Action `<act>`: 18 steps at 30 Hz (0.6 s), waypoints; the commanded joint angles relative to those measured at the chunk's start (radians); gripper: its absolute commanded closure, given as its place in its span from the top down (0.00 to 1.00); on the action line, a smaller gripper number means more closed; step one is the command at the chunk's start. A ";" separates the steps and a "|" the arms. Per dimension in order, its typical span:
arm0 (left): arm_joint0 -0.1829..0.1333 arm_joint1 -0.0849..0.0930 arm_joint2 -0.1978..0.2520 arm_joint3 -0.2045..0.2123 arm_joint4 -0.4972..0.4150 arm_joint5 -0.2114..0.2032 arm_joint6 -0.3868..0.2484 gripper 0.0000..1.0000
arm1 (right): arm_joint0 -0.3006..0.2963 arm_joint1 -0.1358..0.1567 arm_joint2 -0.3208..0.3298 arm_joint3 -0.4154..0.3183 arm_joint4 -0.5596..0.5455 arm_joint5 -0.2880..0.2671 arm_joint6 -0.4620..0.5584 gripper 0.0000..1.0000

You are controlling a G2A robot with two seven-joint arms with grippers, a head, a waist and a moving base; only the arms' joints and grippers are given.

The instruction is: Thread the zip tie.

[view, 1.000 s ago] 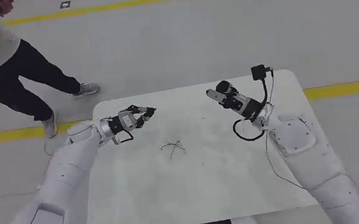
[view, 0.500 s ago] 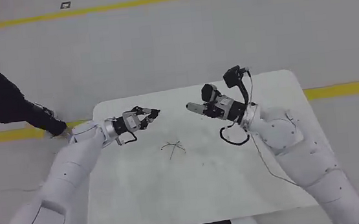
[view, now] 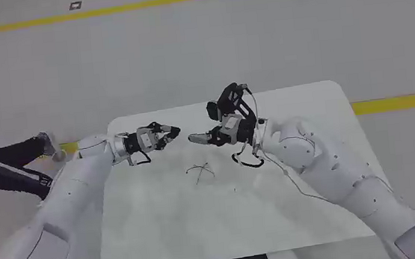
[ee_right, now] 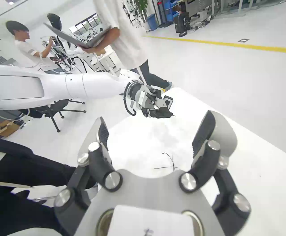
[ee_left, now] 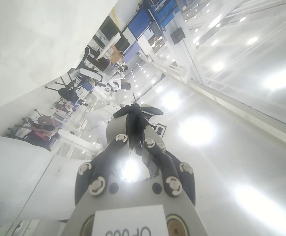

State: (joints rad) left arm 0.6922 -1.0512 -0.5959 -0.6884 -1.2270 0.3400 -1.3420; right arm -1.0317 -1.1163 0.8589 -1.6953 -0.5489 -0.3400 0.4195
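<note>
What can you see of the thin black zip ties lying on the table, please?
The zip ties are thin black strands, plastic by the look, crossed loosely and lying flat near the middle of the white table. Their number is too fine to tell. Nothing but the table touches them; the left gripper and right gripper hang apart from them, farther back.

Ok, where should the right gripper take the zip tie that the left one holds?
Probably the thin end of the zip tie poking past the shut left gripper: only that stub is free. Come head-on from opposite with the open right gripper.
</note>
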 commanded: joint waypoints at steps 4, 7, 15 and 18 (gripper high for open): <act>0.016 0.002 -0.007 -0.027 -0.016 0.000 0.023 0.00 | 0.011 -0.001 -0.038 -0.010 -0.054 0.000 0.026 1.00; 0.011 0.008 -0.002 -0.032 -0.007 0.000 0.019 0.00 | 0.070 -0.006 -0.107 0.023 -0.079 0.000 0.011 1.00; -0.005 0.024 0.028 -0.032 -0.005 0.000 -0.009 0.00 | 0.259 -0.023 -0.319 0.151 -0.095 0.000 -0.112 1.00; -0.012 0.028 0.034 -0.037 0.009 0.000 -0.018 0.00 | 0.300 -0.023 -0.366 0.182 -0.123 0.000 -0.153 1.00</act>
State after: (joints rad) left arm 0.6809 -1.0236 -0.5614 -0.7248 -1.2189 0.3400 -1.3592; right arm -0.7335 -1.1397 0.4939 -1.5150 -0.6705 -0.3400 0.2643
